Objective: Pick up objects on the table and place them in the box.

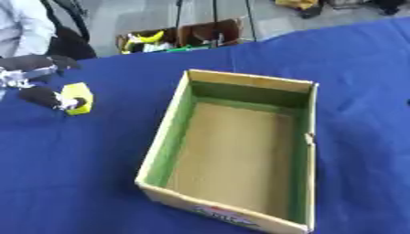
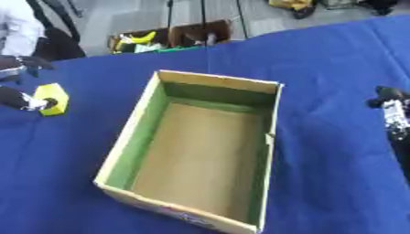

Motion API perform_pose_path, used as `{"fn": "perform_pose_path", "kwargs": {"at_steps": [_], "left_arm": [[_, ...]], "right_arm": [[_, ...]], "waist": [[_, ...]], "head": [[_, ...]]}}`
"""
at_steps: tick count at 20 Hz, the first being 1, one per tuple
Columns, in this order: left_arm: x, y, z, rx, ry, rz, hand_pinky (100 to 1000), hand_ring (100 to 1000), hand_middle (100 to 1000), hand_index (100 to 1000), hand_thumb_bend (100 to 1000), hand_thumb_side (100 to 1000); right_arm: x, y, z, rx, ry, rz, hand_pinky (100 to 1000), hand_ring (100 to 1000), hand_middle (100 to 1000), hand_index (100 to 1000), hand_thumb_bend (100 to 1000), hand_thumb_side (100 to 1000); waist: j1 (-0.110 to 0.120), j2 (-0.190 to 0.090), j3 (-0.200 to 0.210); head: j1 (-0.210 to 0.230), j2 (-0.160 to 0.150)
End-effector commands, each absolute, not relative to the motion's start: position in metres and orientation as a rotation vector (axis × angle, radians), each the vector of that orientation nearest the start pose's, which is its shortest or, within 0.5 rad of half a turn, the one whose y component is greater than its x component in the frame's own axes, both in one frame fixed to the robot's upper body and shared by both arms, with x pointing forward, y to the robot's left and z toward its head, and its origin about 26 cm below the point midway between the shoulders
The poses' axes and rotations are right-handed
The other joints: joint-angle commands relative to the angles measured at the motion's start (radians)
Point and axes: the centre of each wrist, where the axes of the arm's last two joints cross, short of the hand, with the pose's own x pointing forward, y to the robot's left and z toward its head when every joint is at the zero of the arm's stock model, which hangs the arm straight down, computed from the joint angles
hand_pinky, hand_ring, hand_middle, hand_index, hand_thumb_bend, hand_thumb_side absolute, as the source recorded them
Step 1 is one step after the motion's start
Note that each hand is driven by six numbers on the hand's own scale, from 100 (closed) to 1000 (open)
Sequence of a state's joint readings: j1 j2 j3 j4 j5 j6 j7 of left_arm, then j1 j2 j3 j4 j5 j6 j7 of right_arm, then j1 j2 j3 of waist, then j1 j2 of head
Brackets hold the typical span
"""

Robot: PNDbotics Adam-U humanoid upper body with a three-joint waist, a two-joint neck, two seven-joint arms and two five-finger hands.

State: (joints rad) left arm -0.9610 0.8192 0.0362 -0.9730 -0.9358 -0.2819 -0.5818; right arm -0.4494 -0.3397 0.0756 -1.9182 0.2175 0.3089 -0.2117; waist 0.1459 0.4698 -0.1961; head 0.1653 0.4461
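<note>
An open cardboard box (image 1: 247,79) with green inner walls and a bare brown floor stands in the middle of the blue table; nothing lies in it. To its left, a small yellow block (image 1: 78,95) sits at the tips of my black left hand (image 1: 38,95), which comes in from the left edge. A dark finger with a pale tip curls across the block's lower front, and the rest of the hand arches above it. My right hand (image 2: 391,111) shows only at the right edge of the right eye view, apart from the box, over bare cloth.
The blue cloth (image 1: 80,173) covers the whole table. Beyond the far edge, on the floor, stand brown crates (image 1: 180,37) holding yellow and green things. A person in white (image 1: 20,27) is at the far left corner, not touching anything.
</note>
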Motion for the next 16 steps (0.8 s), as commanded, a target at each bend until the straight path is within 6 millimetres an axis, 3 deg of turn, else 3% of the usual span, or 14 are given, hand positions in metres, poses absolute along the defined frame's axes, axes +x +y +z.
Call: {"fn": "perform_pose_path", "kwargs": {"at_steps": [1, 6, 11, 16], "left_arm": [[0.4146, 0.4524, 0.3419, 1.234, -1.078, -1.399, 716, 855, 980, 1000, 430, 604], [0.4154, 0.457, 0.3389, 1.153, -0.983, -1.42, 747, 872, 999, 1000, 429, 585], [0.4134, 0.4584, 0.3437, 1.1, -0.976, -1.428, 753, 883, 1000, 1000, 621, 585], [0.4123, 0.4606, 0.3454, 1.13, -1.006, -1.387, 750, 881, 1000, 1000, 655, 576]], "right_arm": [[0.3188, -0.2335, 0.2335, -0.55, -2.125, 0.289, 929, 1000, 721, 869, 100, 983], [0.3186, -0.234, 0.2348, -0.555, -2.126, 0.289, 930, 1000, 721, 867, 100, 982], [0.3187, -0.2348, 0.2353, -0.561, -2.121, 0.288, 930, 1000, 720, 862, 100, 976], [0.3185, -0.2357, 0.2362, -0.568, -2.116, 0.286, 930, 1000, 720, 859, 100, 974]], "waist": [[-0.001, -0.018, 0.0], [0.004, -0.009, -0.007], [0.009, -0.001, -0.008], [0.014, 0.008, -0.012]], "head": [[0.005, -0.016], [0.01, -0.021], [0.011, -0.028], [0.018, -0.039]]}}
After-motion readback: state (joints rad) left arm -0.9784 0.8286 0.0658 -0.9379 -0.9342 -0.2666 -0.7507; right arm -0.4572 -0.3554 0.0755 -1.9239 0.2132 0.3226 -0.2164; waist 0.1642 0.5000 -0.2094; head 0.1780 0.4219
